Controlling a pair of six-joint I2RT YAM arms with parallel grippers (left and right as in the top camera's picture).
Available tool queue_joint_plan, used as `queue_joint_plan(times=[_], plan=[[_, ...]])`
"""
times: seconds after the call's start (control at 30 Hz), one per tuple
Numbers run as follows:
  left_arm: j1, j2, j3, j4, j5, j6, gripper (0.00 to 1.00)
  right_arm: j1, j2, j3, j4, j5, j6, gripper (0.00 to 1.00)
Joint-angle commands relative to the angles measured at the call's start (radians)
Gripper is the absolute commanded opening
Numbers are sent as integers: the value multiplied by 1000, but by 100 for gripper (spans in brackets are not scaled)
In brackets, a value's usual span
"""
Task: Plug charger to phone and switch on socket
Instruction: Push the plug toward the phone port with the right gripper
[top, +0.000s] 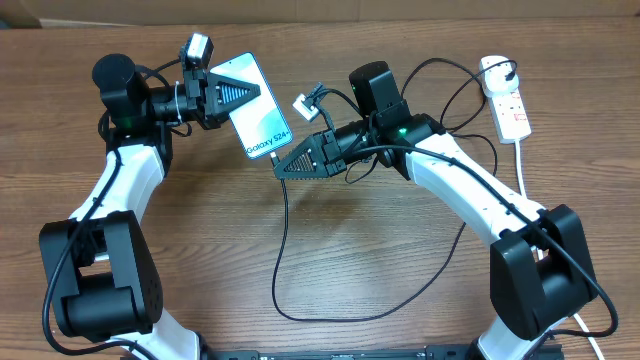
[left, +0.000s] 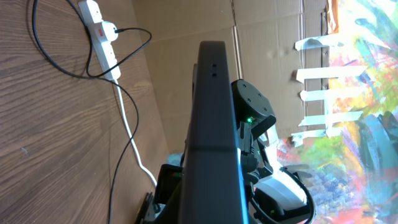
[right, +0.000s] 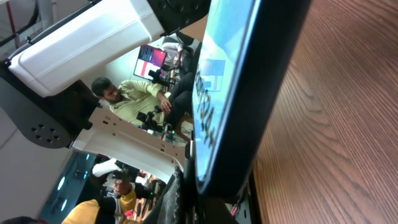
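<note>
My left gripper (top: 218, 95) is shut on the phone (top: 256, 108) and holds it above the table at the upper left, with the cyan screen up and the text end toward the right arm. In the left wrist view the phone (left: 211, 124) shows as a dark edge. My right gripper (top: 288, 165) is shut on the end of the charger cable (top: 283, 250), right at the phone's text end. The connector tip is just visible. In the right wrist view the phone (right: 230, 81) runs down the middle of the frame above my jaws (right: 239, 202). The socket (top: 505, 95) lies at the far right.
The black cable loops across the front of the table and up to a white plug in the socket (left: 102, 31). A white cord (top: 522, 165) runs from the strip toward the front right. A cardboard wall (left: 186, 25) stands behind the table.
</note>
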Motion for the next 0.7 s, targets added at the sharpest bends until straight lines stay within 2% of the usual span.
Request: queue_joint_plan(times=[0.0, 0.67], plan=[[-8, -3, 7, 4, 19, -10, 4, 5, -19, 24, -1, 14, 1, 4], [-8, -3, 7, 3, 19, -10, 4, 5, -19, 24, 30, 20, 24, 4]])
